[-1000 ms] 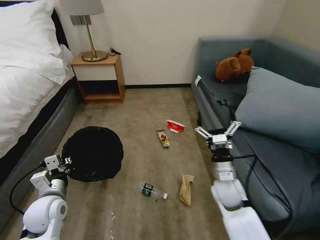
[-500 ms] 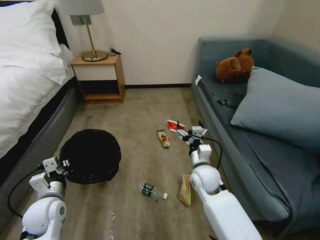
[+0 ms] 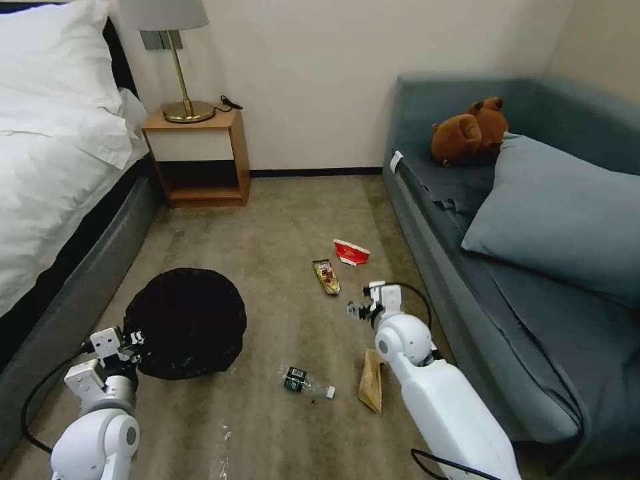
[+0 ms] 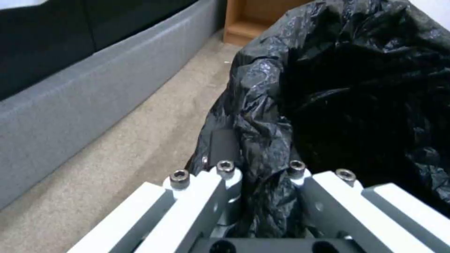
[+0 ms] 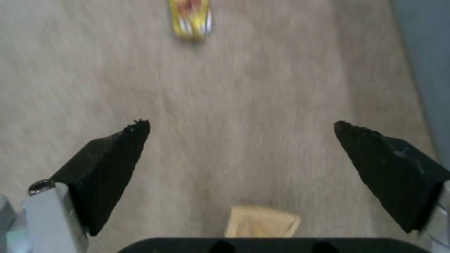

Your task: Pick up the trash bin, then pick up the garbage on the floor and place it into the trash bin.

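Observation:
The trash bin [image 3: 185,323], lined with a crinkly black bag [image 4: 356,88], is at the left above the carpet. My left gripper [image 3: 131,339] is shut on the near rim, with bag plastic pinched between its fingers [image 4: 225,175]. My right gripper [image 3: 357,311] points down, open, over bare carpet between the gold-brown snack wrapper [image 3: 326,276] and the tan paper bag [image 3: 372,387]. In the right wrist view the gripper [image 5: 241,126] has the wrapper [image 5: 190,17] ahead and the paper bag [image 5: 262,221] close under the wrist. A clear bottle [image 3: 307,382] and a flattened red-and-white cup [image 3: 351,252] lie on the floor.
A bed [image 3: 60,167] runs along the left, with its grey base [image 4: 94,88] beside the bin. A nightstand [image 3: 197,157] with a lamp stands at the back. The blue sofa [image 3: 520,267] with a cushion and a brown plush toy [image 3: 469,131] borders the right.
My right arm swung left from the sofa's edge and dropped low over the carpet, gripper turned downward. The bin in my left gripper shifted slightly nearer.

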Controlling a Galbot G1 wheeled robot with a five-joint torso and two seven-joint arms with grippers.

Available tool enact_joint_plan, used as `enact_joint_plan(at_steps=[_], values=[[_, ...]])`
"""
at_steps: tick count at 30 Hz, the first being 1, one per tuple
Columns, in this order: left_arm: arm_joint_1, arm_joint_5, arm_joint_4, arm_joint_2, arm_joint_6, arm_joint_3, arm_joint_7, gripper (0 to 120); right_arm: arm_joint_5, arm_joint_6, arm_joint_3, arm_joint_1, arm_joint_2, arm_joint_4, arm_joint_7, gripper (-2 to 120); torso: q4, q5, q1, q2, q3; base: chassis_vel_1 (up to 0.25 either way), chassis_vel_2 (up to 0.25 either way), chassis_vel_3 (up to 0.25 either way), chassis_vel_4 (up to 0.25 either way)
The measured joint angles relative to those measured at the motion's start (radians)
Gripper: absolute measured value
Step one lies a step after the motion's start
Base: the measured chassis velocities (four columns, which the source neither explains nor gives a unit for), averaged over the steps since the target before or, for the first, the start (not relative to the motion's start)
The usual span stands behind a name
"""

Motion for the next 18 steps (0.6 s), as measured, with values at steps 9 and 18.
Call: enact_joint_plan(at_steps=[9,18], values=[[0.013,0.012,-0.012,-0.015,-0.006,0.003,-0.006,4,-0.104,0.011,0.049,-0.029,0.000,-0.095,-0.135,100,0.0000,-0.0001,0.000,0.000,0.000,0.000,0.000,0.000,0.000],[0.013,0.035,-0.027,-0.040,-0.006,0.024,-0.007,4,-0.149,0.015,0.069,-0.054,0.014,-0.146,-0.185,100,-0.0001,-0.0002,0.000,0.000,0.000,0.000,0.000,0.000,0.000]])
